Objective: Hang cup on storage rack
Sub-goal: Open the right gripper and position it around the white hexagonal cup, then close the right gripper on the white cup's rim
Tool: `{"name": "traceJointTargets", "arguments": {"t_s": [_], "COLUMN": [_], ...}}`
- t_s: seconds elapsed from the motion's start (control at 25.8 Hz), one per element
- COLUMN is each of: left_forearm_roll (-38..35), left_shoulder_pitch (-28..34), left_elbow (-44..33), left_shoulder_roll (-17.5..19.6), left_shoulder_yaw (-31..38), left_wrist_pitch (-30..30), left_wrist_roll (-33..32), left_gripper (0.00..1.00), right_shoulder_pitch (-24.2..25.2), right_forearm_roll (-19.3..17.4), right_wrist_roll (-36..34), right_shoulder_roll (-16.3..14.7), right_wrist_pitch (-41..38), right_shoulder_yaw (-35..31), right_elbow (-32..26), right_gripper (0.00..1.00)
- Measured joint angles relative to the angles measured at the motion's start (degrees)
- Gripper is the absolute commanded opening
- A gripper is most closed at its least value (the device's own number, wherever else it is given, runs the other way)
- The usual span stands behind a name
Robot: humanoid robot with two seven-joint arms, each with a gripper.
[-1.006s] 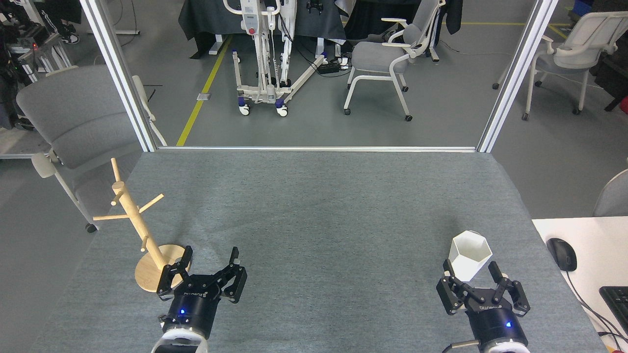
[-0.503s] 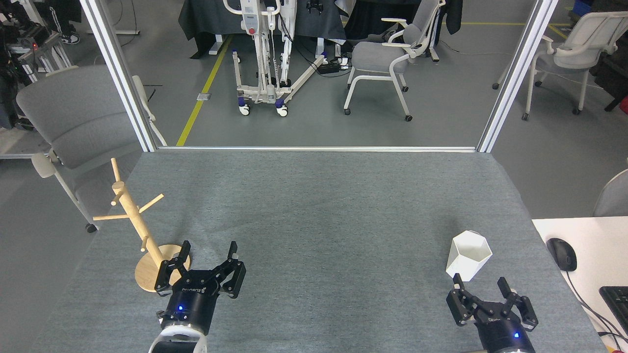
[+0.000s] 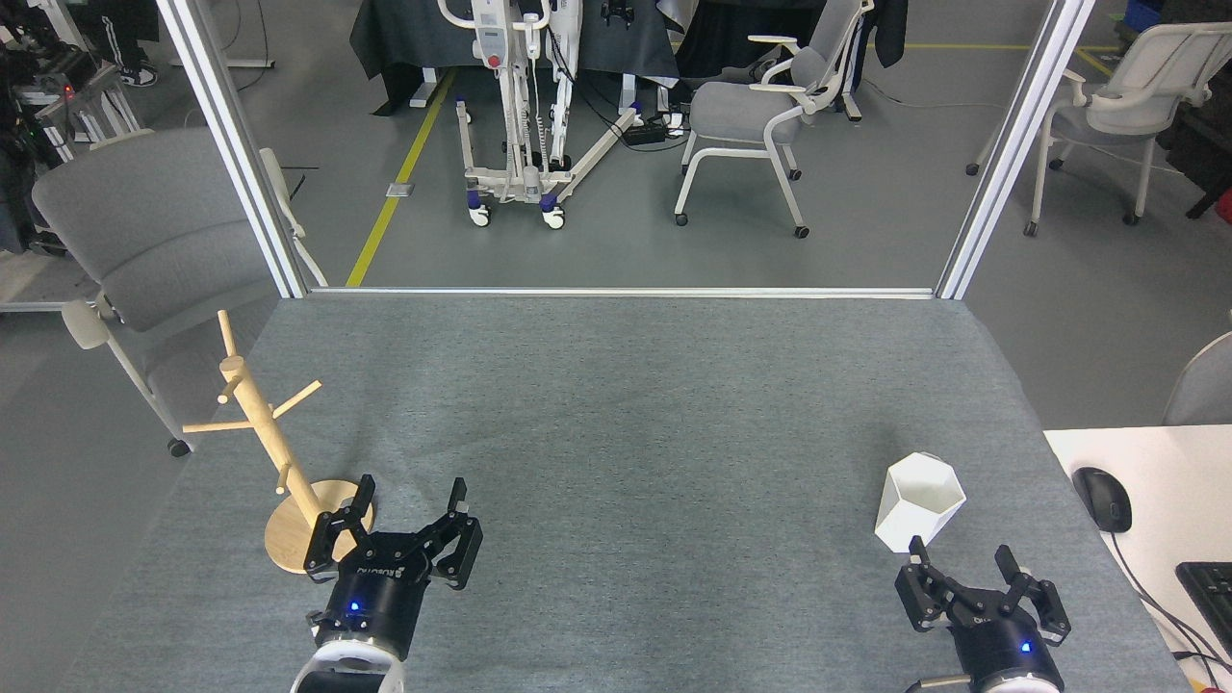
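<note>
grey speckled cloth covers the table, which fills the lower part of the head view, with aluminium frame posts rising at its far corners. beyond it lies a grey workshop floor with a yellow floor line, a white wheeled lift frame and several grey office chairs. a second white desk stands at the right edge and carries a black mouse and the corner of a keyboard.

the storage rack stands near the table's left front, a pale wooden post with angled pegs on a round disc base; every peg is bare.

the left gripper sits just right of the rack's base, its black fingers spread apart and holding nothing, one fingertip overlapping the disc's edge in this view.

the cup stands upright on the cloth near the table's right front, well apart from the rack, its white hexagonal mouth open upward and its inside empty as far as it shows; its handle cannot be made out.

the right gripper is just in front of the cup, fingers parted and empty, clear of the cup.
</note>
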Motion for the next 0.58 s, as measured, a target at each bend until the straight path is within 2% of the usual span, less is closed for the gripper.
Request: {"name": "traceJointTargets", "arguments": {"t_s": [0.58], "left_forearm_roll": [-0.17], "left_shoulder_pitch": [-0.13], "left_elbow": [0.98], "left_shoulder_roll": [-0.10], "left_shoulder_yaw": [-0.09], "left_wrist_pitch": [-0.07], "left_wrist_roll": [-0.06], "left_gripper": [0.99], "right_shoulder_pitch": [-4.37], "right_forearm_roll": [0.21], "right_wrist_roll": [-2.63], "right_shoulder_roll": [-0.82], "right_wrist_pitch": [1.97], "right_shoulder_yaw": [3.10], "right_elbow": [6.07], "right_gripper": [0.99]}}
